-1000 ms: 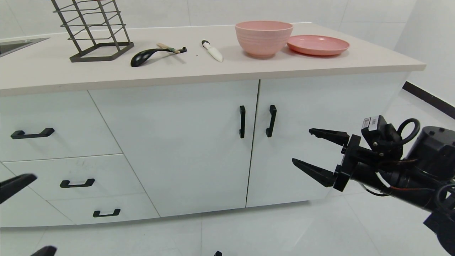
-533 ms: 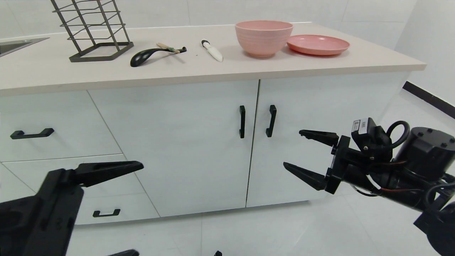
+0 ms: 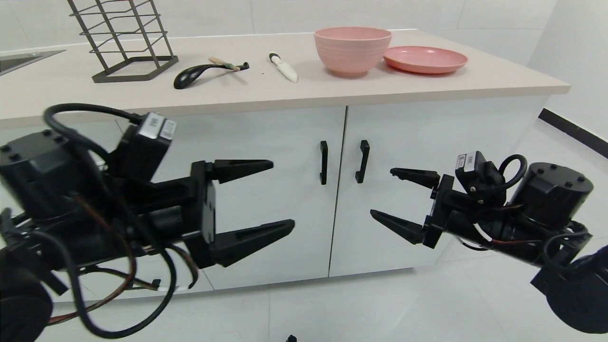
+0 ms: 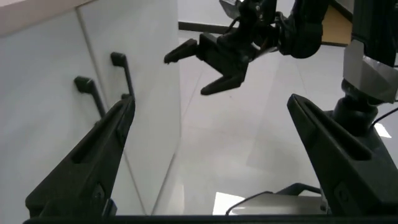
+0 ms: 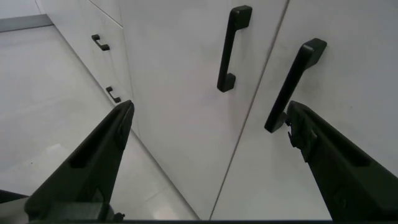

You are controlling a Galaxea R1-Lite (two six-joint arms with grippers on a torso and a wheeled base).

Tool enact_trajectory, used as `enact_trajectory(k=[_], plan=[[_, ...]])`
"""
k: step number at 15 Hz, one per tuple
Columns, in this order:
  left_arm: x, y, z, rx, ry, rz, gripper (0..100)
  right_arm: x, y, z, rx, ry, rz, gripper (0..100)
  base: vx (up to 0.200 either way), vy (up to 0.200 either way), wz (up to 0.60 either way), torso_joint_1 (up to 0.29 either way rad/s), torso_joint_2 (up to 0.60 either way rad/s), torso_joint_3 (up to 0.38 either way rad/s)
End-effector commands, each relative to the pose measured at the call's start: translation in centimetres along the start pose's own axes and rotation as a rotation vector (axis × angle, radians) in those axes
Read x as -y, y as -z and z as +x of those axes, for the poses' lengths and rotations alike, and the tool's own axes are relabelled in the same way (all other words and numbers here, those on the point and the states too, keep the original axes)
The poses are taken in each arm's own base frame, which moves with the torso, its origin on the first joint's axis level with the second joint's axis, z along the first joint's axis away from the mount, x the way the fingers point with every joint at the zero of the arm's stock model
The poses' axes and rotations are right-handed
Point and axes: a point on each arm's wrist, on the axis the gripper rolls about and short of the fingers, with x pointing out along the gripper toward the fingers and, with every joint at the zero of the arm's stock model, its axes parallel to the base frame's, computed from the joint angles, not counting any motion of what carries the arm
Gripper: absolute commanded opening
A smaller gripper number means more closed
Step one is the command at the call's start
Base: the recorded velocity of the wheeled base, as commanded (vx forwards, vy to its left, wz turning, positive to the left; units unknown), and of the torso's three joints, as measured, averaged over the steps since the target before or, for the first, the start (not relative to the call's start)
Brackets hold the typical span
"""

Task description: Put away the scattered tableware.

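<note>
On the countertop (image 3: 266,92) lie a black spoon (image 3: 199,73), a short wooden stick (image 3: 224,63) and a white knife with a black handle (image 3: 284,67). Further right stand a pink bowl (image 3: 352,50) and a pink plate (image 3: 425,59). Both grippers hang well below the counter, in front of the white cabinet. My left gripper (image 3: 283,194) (image 4: 211,102) is open and holds nothing, level with the left door. My right gripper (image 3: 381,192) (image 5: 209,107) is open and holds nothing, before the right door; it also shows in the left wrist view as the right gripper (image 4: 185,74).
A black wire rack (image 3: 126,40) stands at the counter's back left, a sink (image 3: 23,59) beyond it. Two black door handles (image 3: 323,162) (image 3: 362,161) sit between the grippers, close ahead as the handles (image 5: 233,46) (image 5: 292,84). Drawers lie to the left, open tiled floor to the right.
My left arm has moved from the lower left corner to the front of the left door, still open. My right gripper has drifted slightly left toward the doors.
</note>
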Motion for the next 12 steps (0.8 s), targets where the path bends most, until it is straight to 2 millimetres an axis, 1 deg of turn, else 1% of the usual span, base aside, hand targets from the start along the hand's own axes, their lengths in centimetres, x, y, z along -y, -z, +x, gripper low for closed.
enact_trajectory(k=[1,2,3,4,5,6,7,8,12], plan=[[-0.9,2.0,4.7,-0.029,0.08,-0.03,100,0.6,0.3,0.0,-0.002,0.011,0.0,100,0.0,0.0,0.0,0.0,0.0,0.0],[-1.0,2.6,6.8,-0.03,0.117,-0.018,100,1.1,0.6,0.0,-0.006,0.018,0.003,100,0.0,0.0,0.0,0.0,0.0,0.0],[-1.6,3.4,8.0,-0.035,0.126,0.012,100,1.4,0.8,0.2,-0.007,0.015,0.004,100,0.0,0.0,0.0,0.0,0.0,0.0],[-2.3,4.0,9.0,-0.037,0.128,0.073,100,1.7,0.7,0.5,0.008,-0.004,-0.005,100,0.0,0.0,0.0,0.0,0.0,0.0],[-2.5,4.2,9.6,-0.029,0.143,0.109,100,1.9,0.6,1.1,0.02,-0.02,-0.011,100,0.0,0.0,0.0,0.0,0.0,0.0],[-2.2,3.9,10.2,-0.015,0.16,0.117,100,2.1,0.8,1.6,0.023,-0.026,-0.013,100,0.0,0.0,0.0,0.0,0.0,0.0],[-2.2,3.9,10.2,-0.015,0.16,0.117,100,2.2,0.9,1.6,0.023,-0.025,-0.013,100,0.0,0.0,0.0,0.0,0.0,0.0],[-2.4,3.4,10.5,-0.001,0.161,0.129,100,2.6,1.5,2.3,0.029,-0.042,-0.017,100,0.0,0.0,0.0,0.0,0.0,0.0],[-3.2,3.8,10.1,-0.008,0.131,0.128,100,3.9,2.3,4.2,0.053,-0.067,-0.036,100,0.0,0.0,0.0,0.0,0.0,0.0]])
